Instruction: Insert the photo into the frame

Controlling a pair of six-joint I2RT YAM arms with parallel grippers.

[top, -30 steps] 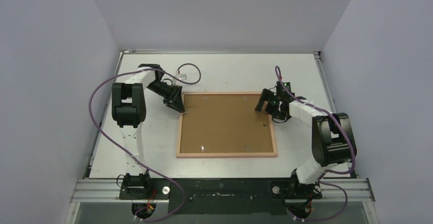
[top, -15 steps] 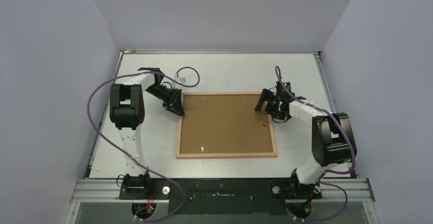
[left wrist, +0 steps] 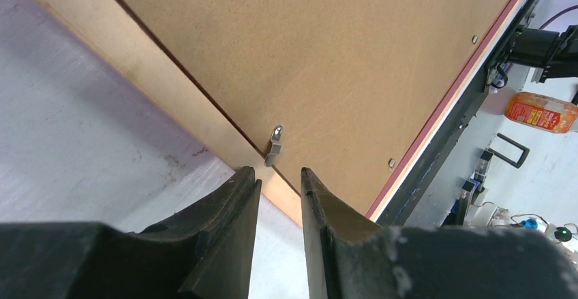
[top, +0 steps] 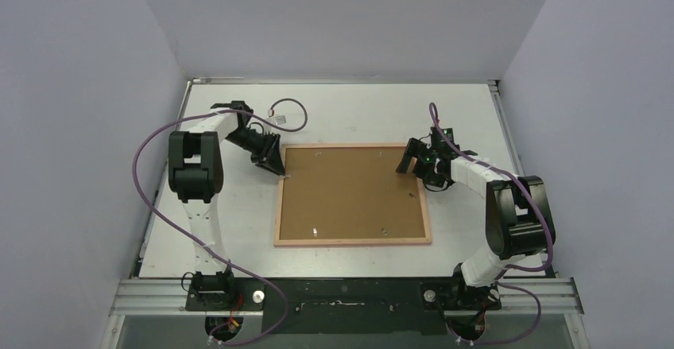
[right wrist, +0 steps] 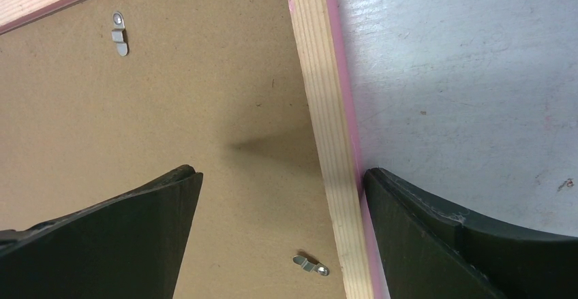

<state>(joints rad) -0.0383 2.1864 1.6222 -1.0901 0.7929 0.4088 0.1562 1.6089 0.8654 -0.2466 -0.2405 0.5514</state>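
Observation:
The frame [top: 354,242] lies face down mid-table, pink-edged pale wood border, with the brown hardboard backing panel [top: 350,194] inside it. The photo is hidden. My left gripper [top: 279,171] is at the frame's far left edge; in the left wrist view it [left wrist: 279,173] is narrowly open and empty, just short of a small metal turn clip [left wrist: 274,146] on the border [left wrist: 204,122]. My right gripper [top: 420,172] is wide open astride the frame's right border [right wrist: 324,108]: one finger over the backing [right wrist: 170,108], the other on the table outside.
Other metal clips [right wrist: 310,263] sit along the backing's edges. A purple cable runs along the left arm and loops to a small connector [top: 280,114] at its gripper. Grey walls close in the table on three sides.
The left arm has barely moved, its gripper staying near the frame's far left edge. The right arm and frame have not moved.

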